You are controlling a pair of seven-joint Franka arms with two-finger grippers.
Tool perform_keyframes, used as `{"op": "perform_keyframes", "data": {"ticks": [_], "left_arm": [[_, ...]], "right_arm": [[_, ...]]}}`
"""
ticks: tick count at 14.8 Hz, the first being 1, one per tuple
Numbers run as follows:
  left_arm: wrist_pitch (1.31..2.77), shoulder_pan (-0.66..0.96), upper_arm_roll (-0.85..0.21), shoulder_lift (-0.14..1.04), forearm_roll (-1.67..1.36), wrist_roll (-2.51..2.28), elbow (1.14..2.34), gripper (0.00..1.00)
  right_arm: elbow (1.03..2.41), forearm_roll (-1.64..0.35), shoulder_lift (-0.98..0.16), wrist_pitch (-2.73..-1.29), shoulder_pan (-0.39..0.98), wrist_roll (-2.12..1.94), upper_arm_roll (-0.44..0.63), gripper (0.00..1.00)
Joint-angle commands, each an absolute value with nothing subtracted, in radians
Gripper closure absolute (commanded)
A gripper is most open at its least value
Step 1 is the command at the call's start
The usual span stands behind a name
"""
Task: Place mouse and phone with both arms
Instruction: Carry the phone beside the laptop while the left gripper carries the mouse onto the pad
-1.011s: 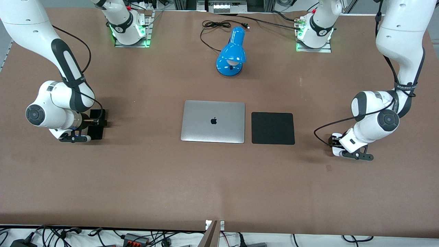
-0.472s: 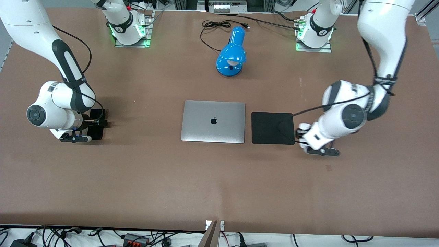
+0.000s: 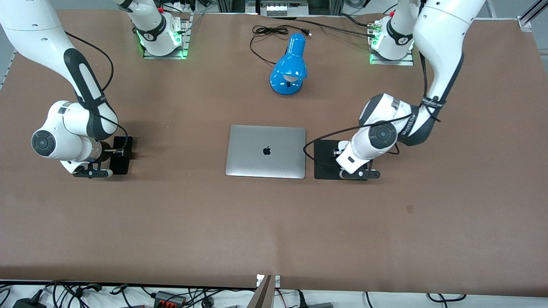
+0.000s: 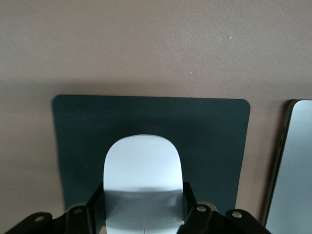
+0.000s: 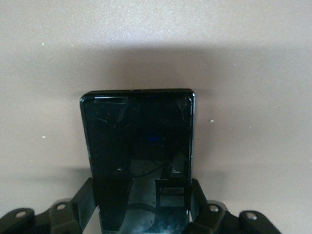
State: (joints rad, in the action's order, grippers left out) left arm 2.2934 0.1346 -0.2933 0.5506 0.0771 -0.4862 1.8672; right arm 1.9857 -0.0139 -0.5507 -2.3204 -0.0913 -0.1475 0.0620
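Brown table (image 3: pixel 274 222), closed laptop (image 3: pixel 266 151) at centre.
Left gripper (image 4: pixel 145 217) clamped the mouse (image 4: pixel 143 175) over the mouse pad (image 4: pixel 214 141); right gripper (image 5: pixel 141 207) pinched the phone (image 5: pixel 139 141) toward the right arm's end.

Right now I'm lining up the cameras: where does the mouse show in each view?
Front view: hidden under the left gripper, over the mouse pad beside the laptop.
Left wrist view: the mouse, held in that gripper's fingers, above the pad.
Right wrist view: not in it.
Shared landmark: the mouse pad.
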Motion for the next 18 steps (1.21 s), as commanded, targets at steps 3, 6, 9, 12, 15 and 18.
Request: {"op": "perform_keyframes", "data": {"ticks": [3, 6, 9, 12, 15, 18], "left_arm": [[2.482, 0.14, -0.291, 0.555, 0.095, -0.541, 1.982, 0.59], [2.519, 0.144, -0.29, 0.583, 0.095, -0.548, 1.985, 0.59], [2.559, 0.144, -0.287, 0.601, 0.145, -0.548, 1.985, 0.4], [2.554, 0.138, -0.287, 0.586, 0.158, -0.548, 1.979, 0.0], [2.504, 0.126, -0.287, 0.534, 0.158, -0.543, 1.964, 0.0], [2.34, 0.103, -0.285, 0.471, 0.158, -0.542, 1.902, 0.0]], "right_arm": [[1.98, -0.017, -0.523, -2.246, -0.091, -0.127, 0.052, 0.92], [1.968, -0.028, -0.46, -2.171, -0.077, -0.127, 0.026, 0.92], [1.873, -0.028, -0.448, -2.061, -0.037, -0.002, -0.047, 0.92], [1.835, -0.034, -0.463, -2.062, 0.055, 0.147, -0.075, 0.92], [1.835, -0.057, -0.486, -2.095, 0.173, 0.277, -0.075, 0.92], [1.836, -0.098, -0.528, -2.152, 0.238, 0.325, -0.075, 0.92]]}}
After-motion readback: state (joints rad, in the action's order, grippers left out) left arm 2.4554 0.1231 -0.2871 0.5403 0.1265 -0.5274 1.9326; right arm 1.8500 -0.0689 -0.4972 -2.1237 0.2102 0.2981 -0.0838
